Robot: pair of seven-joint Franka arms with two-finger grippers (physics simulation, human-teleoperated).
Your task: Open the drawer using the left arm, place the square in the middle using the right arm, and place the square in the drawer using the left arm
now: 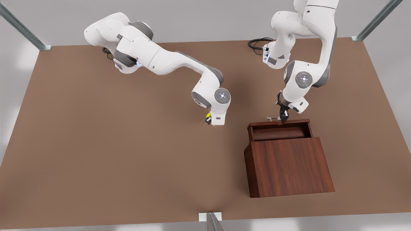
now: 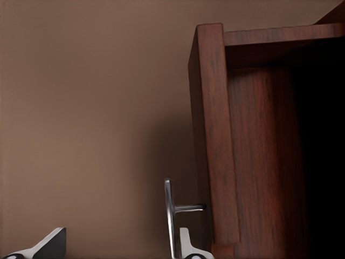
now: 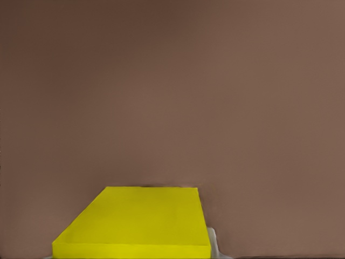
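Note:
The drawer (image 1: 278,132) stands pulled out of the wooden cabinet (image 1: 289,166) toward the table's far side, and its inside is bare. Its silver handle (image 1: 272,118) (image 2: 169,216) lies between the spread fingers (image 2: 51,244) of my open left gripper (image 1: 283,117), close to one finger. On the front view's left, my right gripper (image 1: 210,120) is shut on the yellow square (image 1: 208,115) (image 3: 135,221). It holds the square low over the middle of the tabletop (image 1: 160,128). Whether the square touches the table I cannot tell.
The cabinet occupies the front view's right half near the front edge. Metal frame posts (image 1: 212,221) stand at the table's edges and corners. A black cable (image 1: 257,43) lies at the far edge. Open brown tabletop spreads to the front view's left.

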